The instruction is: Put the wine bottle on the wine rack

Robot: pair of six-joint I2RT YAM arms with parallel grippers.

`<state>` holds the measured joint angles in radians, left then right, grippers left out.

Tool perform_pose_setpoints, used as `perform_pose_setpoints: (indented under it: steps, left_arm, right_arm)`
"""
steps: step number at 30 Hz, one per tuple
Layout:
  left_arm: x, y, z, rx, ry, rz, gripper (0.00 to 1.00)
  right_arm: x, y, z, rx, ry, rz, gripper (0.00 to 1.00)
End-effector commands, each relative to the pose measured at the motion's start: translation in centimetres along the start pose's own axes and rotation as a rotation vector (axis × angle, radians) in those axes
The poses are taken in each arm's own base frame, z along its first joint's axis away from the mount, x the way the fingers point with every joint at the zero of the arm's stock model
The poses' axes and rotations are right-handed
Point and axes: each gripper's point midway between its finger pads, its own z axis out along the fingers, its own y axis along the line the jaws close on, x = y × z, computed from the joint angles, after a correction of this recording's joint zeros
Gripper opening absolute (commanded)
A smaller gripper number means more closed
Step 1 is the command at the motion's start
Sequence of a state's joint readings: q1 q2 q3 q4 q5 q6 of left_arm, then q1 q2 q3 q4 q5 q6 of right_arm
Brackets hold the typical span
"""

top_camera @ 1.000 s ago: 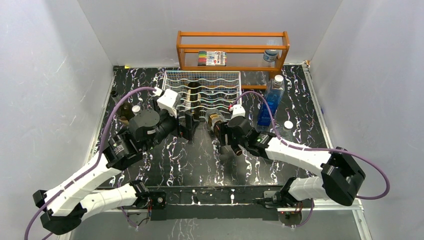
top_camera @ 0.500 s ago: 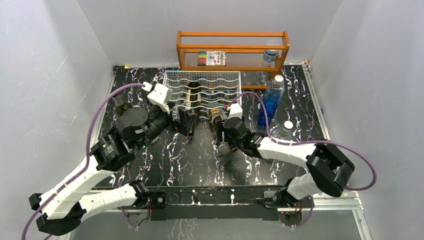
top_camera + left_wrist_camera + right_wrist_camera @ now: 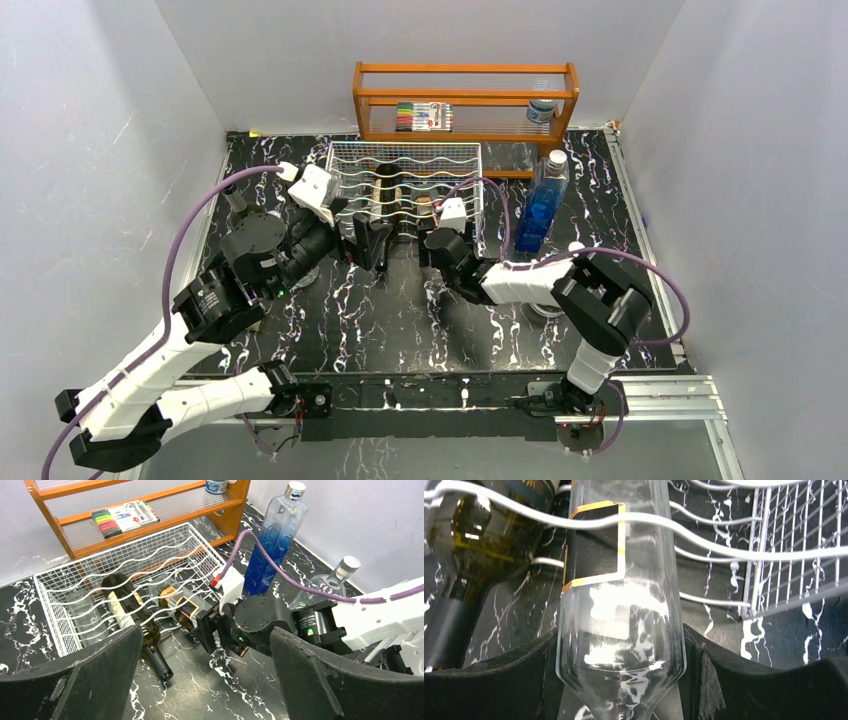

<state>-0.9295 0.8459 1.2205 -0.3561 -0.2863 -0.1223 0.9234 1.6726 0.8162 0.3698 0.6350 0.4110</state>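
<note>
Over the last second the right arm is carried left and farther in, toward the wine rack (image 3: 405,158). The wine bottle (image 3: 621,605) is now pushed base-first into a cradle on the rack's near side, right of centre. The bottle is clear glass with a gold-edged black label. It is laid just beside a dark bottle (image 3: 125,612) already cradled to its left, whose neck juts out over the tabletop (image 3: 400,320). The right fingers (image 3: 734,680) are closed partway on the wine bottle's shoulder, one on each side, and a wavy wire is seen crossing over the label. The left fingers (image 3: 65,680) are spread fully with nothing held, and are shifted a little left, near the rack's front. Insertion is judged nearly complete; only seating, release and a straight withdrawal are thought to remain.
</note>
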Motion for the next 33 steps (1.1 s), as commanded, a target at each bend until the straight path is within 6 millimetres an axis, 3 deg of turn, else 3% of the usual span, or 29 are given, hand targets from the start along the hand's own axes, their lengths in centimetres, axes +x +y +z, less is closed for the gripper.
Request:
perform_pose_setpoints:
  steps: [1, 12, 23, 33]
  left_arm:
    - [-2.1, 0.2, -1.0, 0.004, -0.060, 0.019, 0.98]
    - [-1.7, 1.1, -1.2, -0.028, -0.052, 0.069, 0.98]
    - [-1.4, 1.3, -1.9, -0.030, -0.054, 0.051, 0.98]
    - [-0.8, 1.2, -1.5, -0.028, -0.036, 0.049, 0.98]
  right_arm:
    - [-11.5, 2.1, 0.6, 0.024, -0.348, 0.199, 0.00]
    - [-12.3, 3.1, 4.7, 0.077, -0.419, 0.184, 0.00]
    - [-10.9, 3.0, 6.8, 0.116, -0.347, 0.272, 0.00]
    - [-8.9, 3.5, 8.1, 0.101, -0.222, 0.348, 0.36]
